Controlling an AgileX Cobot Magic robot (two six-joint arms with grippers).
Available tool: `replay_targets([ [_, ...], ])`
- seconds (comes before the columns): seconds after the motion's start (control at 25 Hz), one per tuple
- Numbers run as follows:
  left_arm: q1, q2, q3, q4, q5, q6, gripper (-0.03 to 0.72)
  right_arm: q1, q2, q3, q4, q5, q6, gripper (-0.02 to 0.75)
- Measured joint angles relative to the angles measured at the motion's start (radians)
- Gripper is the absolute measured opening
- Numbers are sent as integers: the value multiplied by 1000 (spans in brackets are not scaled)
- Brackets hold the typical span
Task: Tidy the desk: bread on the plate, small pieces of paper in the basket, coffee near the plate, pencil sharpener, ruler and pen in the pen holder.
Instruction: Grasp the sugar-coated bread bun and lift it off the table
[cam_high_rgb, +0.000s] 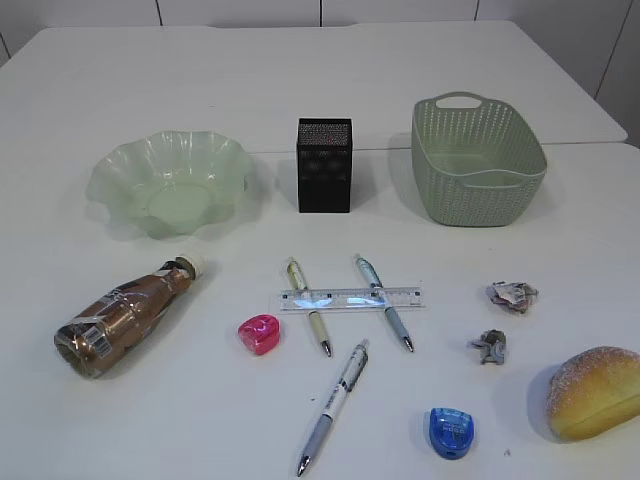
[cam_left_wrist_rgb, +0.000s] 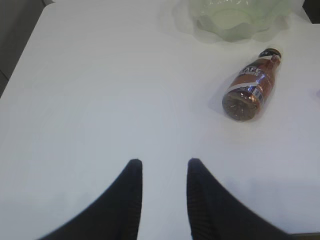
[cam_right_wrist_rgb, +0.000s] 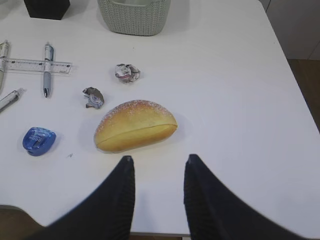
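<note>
Your right gripper (cam_right_wrist_rgb: 156, 165), jaws apart, empty: golden sugar-dusted bread roll (cam_right_wrist_rgb: 135, 125) just ahead, long axis crosswise. Left gripper (cam_left_wrist_rgb: 164, 167) parted too, far off.

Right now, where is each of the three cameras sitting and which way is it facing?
Exterior view: raised at the table's near edge, slanting down across the plate, pen holder and basket; no robot parts show.
Left wrist view: on the left arm, looking past the open left hand at the lying coffee bottle.
Right wrist view: on the right arm, above the open right hand, facing the bread.
Shared: exterior and right wrist views both show the blue sharpener.
</note>
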Motion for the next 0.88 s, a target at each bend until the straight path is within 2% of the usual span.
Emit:
replay_targets([
  [0.88,0,0,0,0,0,0,214,0,0,0,0,0,0,280],
])
